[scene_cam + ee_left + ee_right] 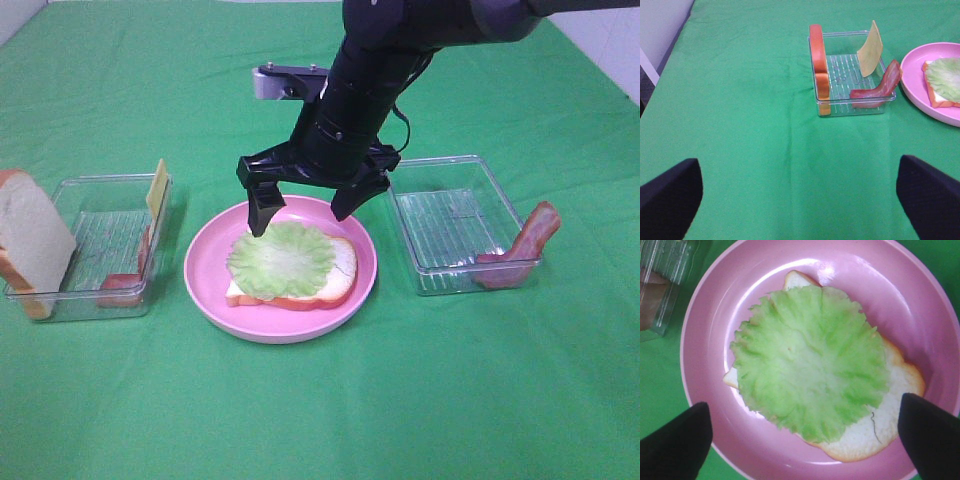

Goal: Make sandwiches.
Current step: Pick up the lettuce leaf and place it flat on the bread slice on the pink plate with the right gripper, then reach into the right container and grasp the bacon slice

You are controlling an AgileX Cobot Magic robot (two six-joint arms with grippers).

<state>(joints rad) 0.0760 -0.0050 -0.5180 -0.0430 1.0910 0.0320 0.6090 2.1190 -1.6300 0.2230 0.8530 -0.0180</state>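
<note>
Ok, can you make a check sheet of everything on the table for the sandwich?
Surface: green cloth, lying flat with a few creases.
Job's things: lettuce lies on a bread slice on the pink plate; the left tray holds an upright bread slice, cheese and bacon; another bacon strip leans at the right tray corner.
Clutter: nothing seen.
Hands: right hand open above the lettuce, holding nothing; left hand open over bare cloth.
Cables: one black cable loops beside the right arm.
Surroundings: pale surface beyond the cloth's edge.
</note>
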